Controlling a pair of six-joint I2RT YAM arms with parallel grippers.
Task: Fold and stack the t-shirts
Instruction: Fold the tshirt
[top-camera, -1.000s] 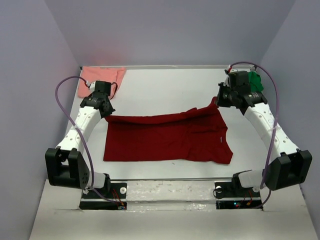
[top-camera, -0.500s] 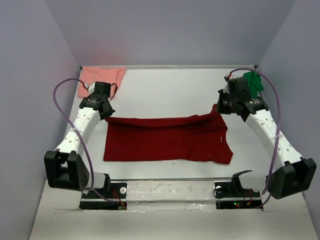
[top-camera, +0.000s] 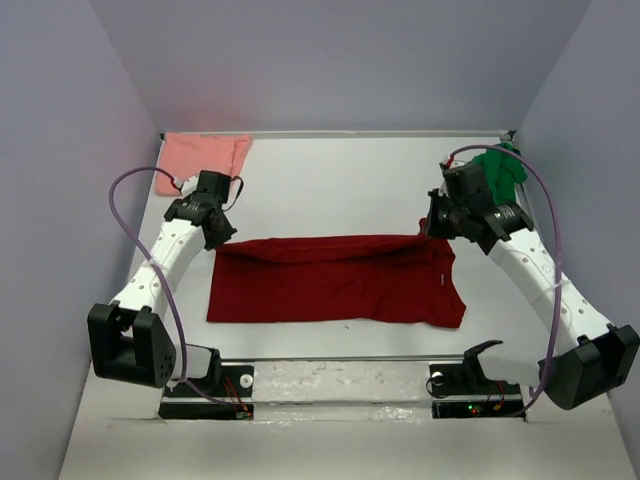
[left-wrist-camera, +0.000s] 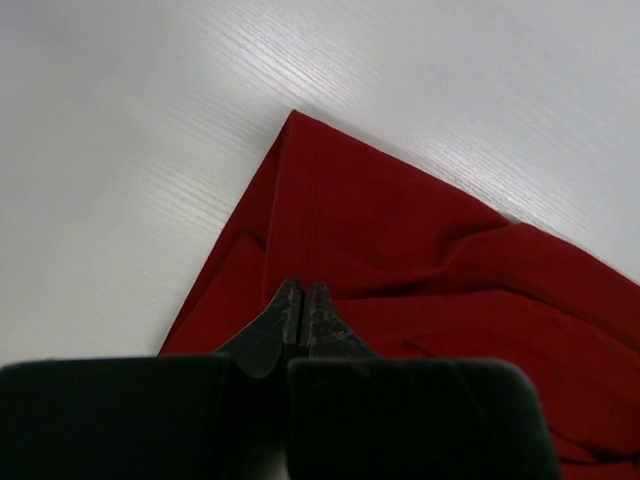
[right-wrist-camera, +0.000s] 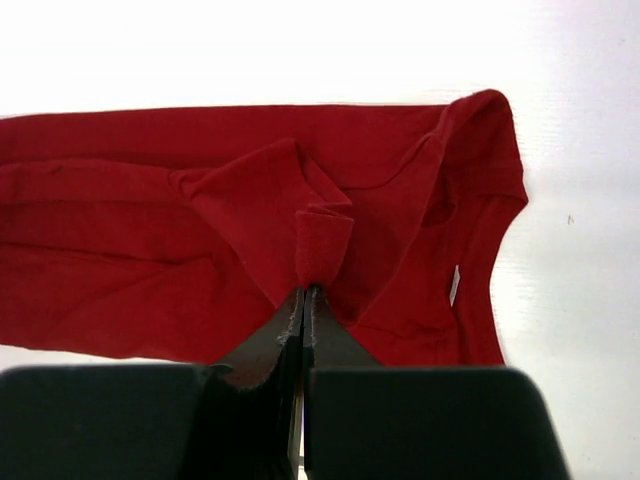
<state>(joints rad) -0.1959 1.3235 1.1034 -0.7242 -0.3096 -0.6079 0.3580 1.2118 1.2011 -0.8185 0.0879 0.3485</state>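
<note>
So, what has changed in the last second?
The left gripper and right gripper, jaws shut on the far edge of the red shirt, drew that edge a little toward the near side. Nothing was let go. Its near edge, the pink shirt and green shirt stayed put.

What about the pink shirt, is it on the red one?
No, the pink shirt lies far left, apart from the red shirt.
</note>
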